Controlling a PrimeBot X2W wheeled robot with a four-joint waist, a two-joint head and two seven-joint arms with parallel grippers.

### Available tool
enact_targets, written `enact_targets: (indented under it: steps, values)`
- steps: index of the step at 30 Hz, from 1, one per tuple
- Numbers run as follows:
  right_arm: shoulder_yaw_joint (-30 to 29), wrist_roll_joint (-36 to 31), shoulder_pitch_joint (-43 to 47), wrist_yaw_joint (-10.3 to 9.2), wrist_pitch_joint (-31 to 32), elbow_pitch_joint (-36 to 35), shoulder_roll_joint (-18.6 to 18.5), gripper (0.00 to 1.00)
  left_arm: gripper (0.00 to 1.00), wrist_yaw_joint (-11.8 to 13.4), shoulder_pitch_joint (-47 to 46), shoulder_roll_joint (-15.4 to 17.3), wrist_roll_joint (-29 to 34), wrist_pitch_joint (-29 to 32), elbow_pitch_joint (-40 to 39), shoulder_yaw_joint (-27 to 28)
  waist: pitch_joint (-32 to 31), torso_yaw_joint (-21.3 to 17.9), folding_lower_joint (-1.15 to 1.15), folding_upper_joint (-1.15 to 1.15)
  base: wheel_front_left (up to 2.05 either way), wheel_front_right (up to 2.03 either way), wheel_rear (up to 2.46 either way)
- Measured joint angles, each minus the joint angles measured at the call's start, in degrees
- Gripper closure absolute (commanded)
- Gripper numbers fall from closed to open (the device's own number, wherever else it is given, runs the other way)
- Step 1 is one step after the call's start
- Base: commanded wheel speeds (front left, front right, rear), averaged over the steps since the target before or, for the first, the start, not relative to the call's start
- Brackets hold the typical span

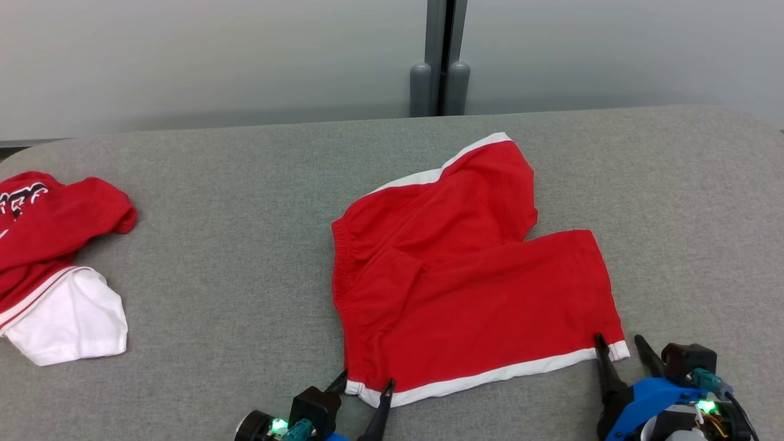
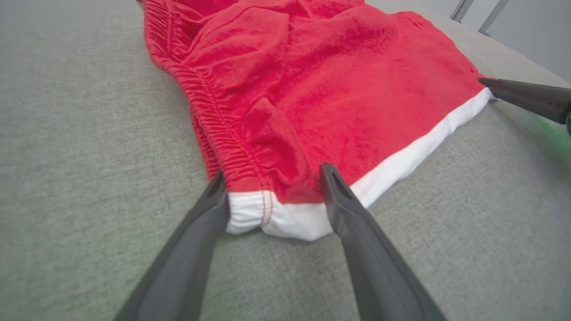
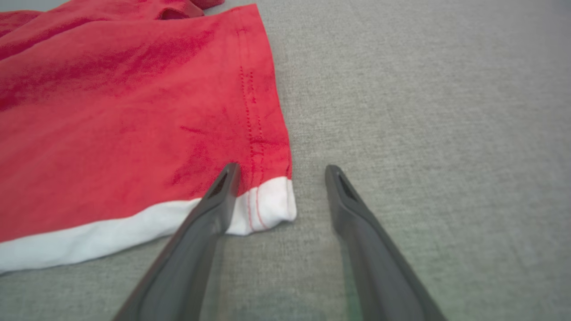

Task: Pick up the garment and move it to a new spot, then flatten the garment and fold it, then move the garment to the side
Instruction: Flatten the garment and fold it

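Observation:
The garment (image 1: pixel 465 269) is a pair of red shorts with white trim, spread on the grey table (image 1: pixel 245 257). Its white-trimmed edge faces me. My left gripper (image 1: pixel 365 381) stands open at the near left corner, its fingers straddling the white corner (image 2: pixel 267 216) by the elastic waistband. My right gripper (image 1: pixel 618 340) is open at the near right corner: one finger lies over the white trim (image 3: pixel 263 205), the other over bare table. In the left wrist view the right gripper's finger (image 2: pixel 526 98) touches the far corner of the trim.
A second red and white garment (image 1: pixel 49 263) lies crumpled at the table's left edge. A grey post (image 1: pixel 440 73) stands behind the table against a pale wall. Bare table lies right of the shorts.

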Motion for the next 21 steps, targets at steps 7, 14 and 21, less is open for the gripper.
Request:
enact_targets:
  steps: [7, 14, 21]
  values:
    - [3.8, 3.7, 0.1, -0.05, -0.1, -0.3, 0.3, 1.00, 1.00, 0.0, -0.7, 0.0, -2.2, 0.0, 0.7, -2.0, -0.4, 0.0, 0.00, 0.00, 0.00, 0.00, 0.00]
    - [6.2, 7.1, 3.7, -0.03, 0.0, -8.1, -0.1, 1.00, 1.00, 0.0, -0.6, 0.4, -3.6, 0.0, -5.0, 0.3, -1.5, 0.1, 0.00, 0.00, 0.00, 0.00, 0.00]
    - [8.7, 10.7, 2.4, -0.02, 0.0, -16.9, -1.3, 1.00, 1.00, 0.0, -2.4, 2.2, -4.8, 0.0, -11.9, 3.5, -1.0, -0.3, 0.00, 0.00, 0.00, 0.00, 0.00]
